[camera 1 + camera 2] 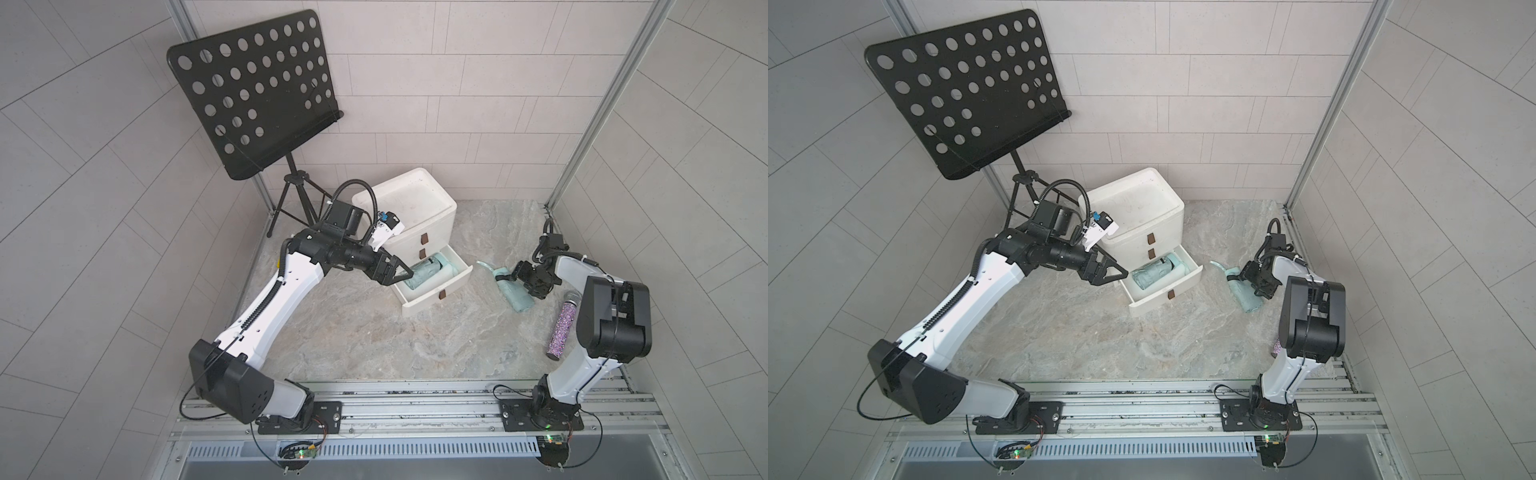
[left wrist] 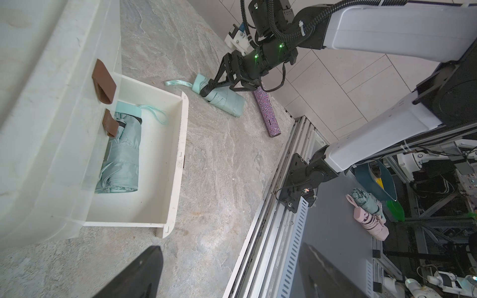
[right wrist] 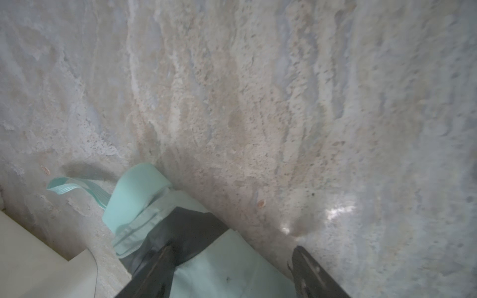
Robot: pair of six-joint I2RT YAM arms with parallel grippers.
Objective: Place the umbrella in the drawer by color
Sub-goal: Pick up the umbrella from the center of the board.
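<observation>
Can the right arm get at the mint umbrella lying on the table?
Likely yes: the right gripper hangs open right at the mint umbrella, with nothing lying on top of it.

2 white arms (image 1: 270,299), black joints (image 1: 232,382)

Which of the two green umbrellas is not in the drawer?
The green umbrella lying on the table under the right gripper; the other umbrella lies inside the open bottom drawer.

In a top view the drawer unit (image 1: 415,199) sits at centre, one umbrella (image 1: 424,272) inside its lowest drawer (image 1: 436,297). A second umbrella (image 1: 518,301) lies right of it, a tube (image 1: 561,328) farther right.
</observation>
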